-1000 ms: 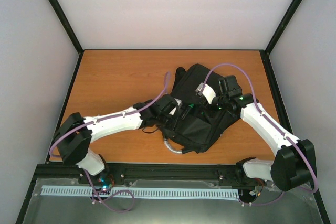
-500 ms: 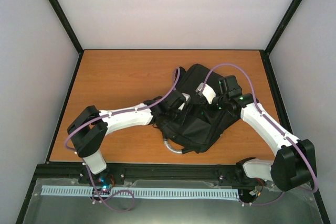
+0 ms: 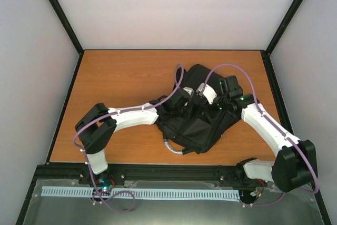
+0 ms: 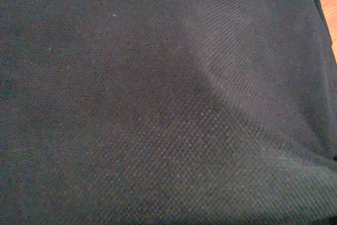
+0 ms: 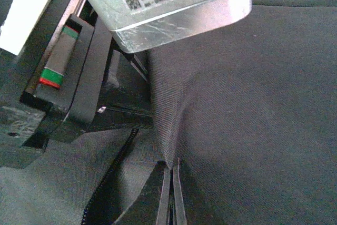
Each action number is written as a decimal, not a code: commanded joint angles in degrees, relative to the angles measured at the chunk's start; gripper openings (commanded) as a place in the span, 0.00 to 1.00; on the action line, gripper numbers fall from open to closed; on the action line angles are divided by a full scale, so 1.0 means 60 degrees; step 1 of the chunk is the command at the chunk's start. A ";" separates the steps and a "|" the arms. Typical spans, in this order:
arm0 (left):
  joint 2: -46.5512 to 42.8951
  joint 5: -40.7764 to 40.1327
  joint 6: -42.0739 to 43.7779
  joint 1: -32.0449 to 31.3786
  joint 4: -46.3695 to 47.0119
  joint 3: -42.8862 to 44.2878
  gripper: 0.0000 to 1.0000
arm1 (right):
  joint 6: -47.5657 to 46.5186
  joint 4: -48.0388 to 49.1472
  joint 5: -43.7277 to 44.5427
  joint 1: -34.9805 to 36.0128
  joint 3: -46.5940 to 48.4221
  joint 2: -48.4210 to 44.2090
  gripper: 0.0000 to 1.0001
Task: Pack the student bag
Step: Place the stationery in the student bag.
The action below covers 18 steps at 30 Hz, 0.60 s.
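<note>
The student bag (image 3: 202, 125), a black fabric backpack, lies at the centre right of the table. My right gripper (image 5: 170, 188) is shut on a raised fold of its fabric beside an open zip (image 5: 105, 183). The left arm's wrist (image 3: 178, 98) reaches over the bag's left side, and its silver housing (image 5: 163, 3) shows close above the pinched fold. In the left wrist view almost only the bag's black weave (image 4: 158, 104) shows. The left fingertips are hidden in every view.
The bag's grey loop handle (image 3: 174, 148) sticks out toward the near edge. Bare orange tabletop (image 3: 116, 77) lies left of and behind the bag. White walls with black corner posts (image 3: 58, 14) enclose the table on three sides.
The left arm has stretched further right, moving its wrist further over the bag's left side. The right arm and its hold on the fabric have not moved.
</note>
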 commanded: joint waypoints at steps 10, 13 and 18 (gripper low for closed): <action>-0.1301 0.0856 -0.0329 -0.0024 -0.0815 -0.0791 0.19 | -0.0040 0.0144 -0.0345 0.0088 0.0099 -0.0133 0.03; -0.1947 0.0922 -0.0523 -0.0032 -0.1208 -0.1576 0.24 | -0.0042 0.0147 -0.0357 0.0087 0.0113 -0.0145 0.03; -0.3446 -0.0022 -0.1058 -0.0031 -0.2106 -0.2750 0.35 | -0.0037 0.0147 -0.0368 0.0089 0.0114 -0.0156 0.03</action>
